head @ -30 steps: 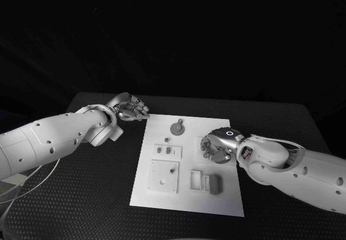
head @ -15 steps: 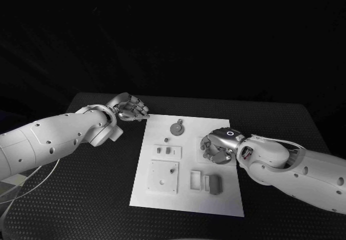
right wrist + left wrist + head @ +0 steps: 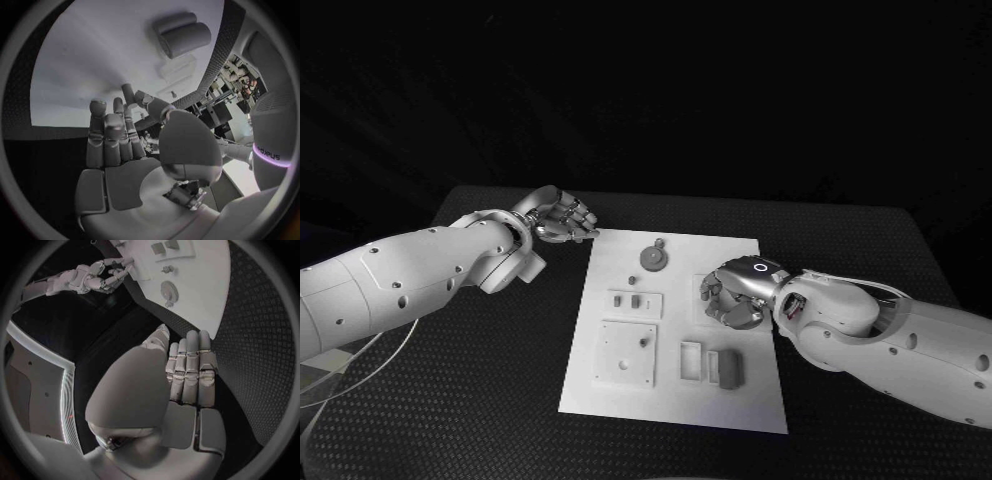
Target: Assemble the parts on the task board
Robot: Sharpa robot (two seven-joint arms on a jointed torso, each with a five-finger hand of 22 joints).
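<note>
The white rectangular task board (image 3: 678, 400) lies mid-table with small grey moulded parts on it, among them a round disc with a stub (image 3: 655, 258) at its far end. They look light, rigid and slick, best pinched by their edges. The left hand (image 3: 561, 218) rests curled and empty just off the board's far left corner; the right hand (image 3: 730, 296) hovers over the board's right edge, pinching a small grey cylinder.

Left hand (image 3: 561, 217) curled, holding nothing; right hand (image 3: 730, 293) pinching a small grey cylinder.

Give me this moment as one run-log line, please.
left hand: curled, empty, beside board's far corner | right hand: over board's right edge, pinching small grey cylinder | round part: lying untouched
</note>
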